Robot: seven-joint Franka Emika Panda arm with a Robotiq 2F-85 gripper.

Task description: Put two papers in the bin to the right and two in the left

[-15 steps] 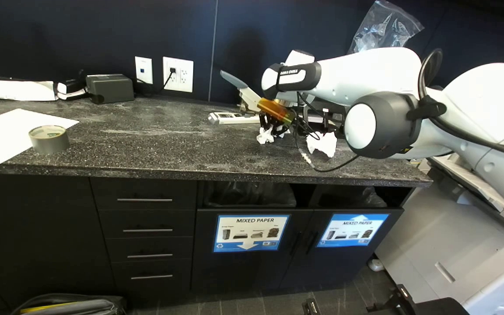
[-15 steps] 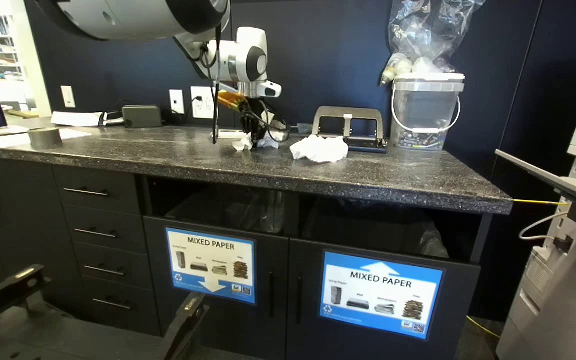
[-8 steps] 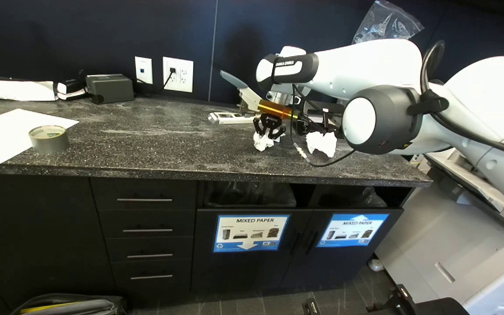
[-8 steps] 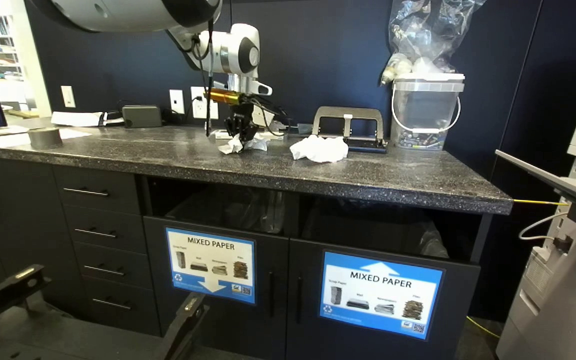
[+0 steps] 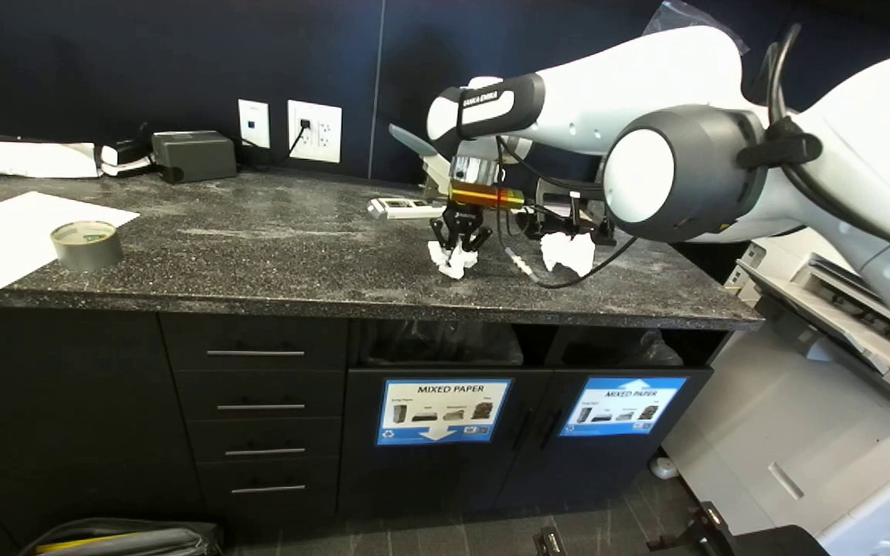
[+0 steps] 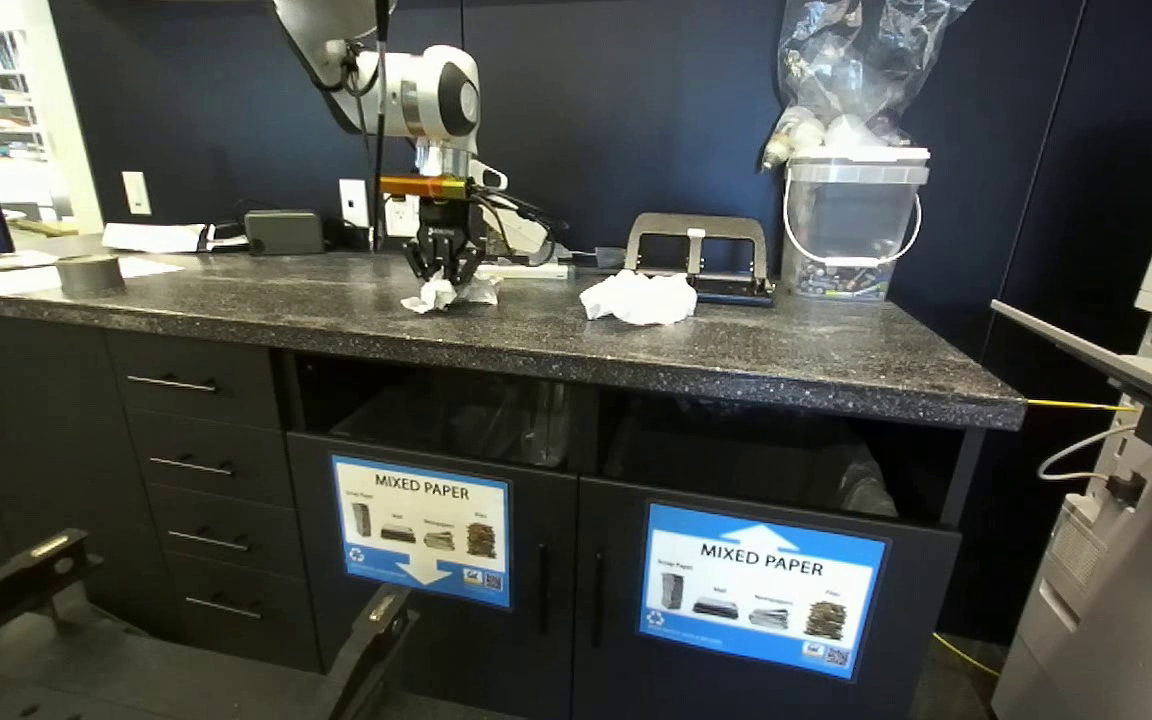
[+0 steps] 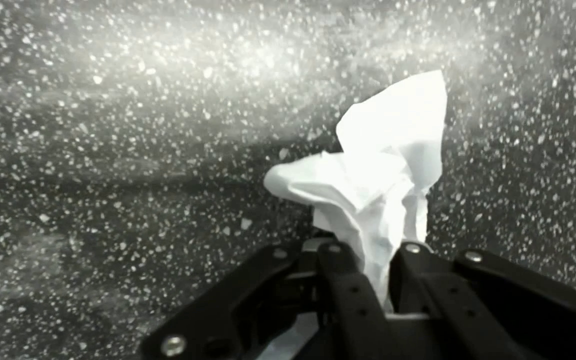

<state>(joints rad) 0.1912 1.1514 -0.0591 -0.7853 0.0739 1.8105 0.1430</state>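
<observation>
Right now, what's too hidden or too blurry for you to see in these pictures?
Part of the crumpled paper: hidden behind the gripper in the wrist view.
What lies deep in the left bin and the right bin: hidden by black doors and shadow in both exterior views.
Top of the clear bag: cut off by the upper edge in an exterior view.
Bottom print on the left sign: too small in both exterior views.

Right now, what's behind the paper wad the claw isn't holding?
In both exterior views, a hole punch stands behind that wad. Its top shows; the wad covers some of its lower part and the counter underneath, so I can't tell if anything small is there.
</observation>
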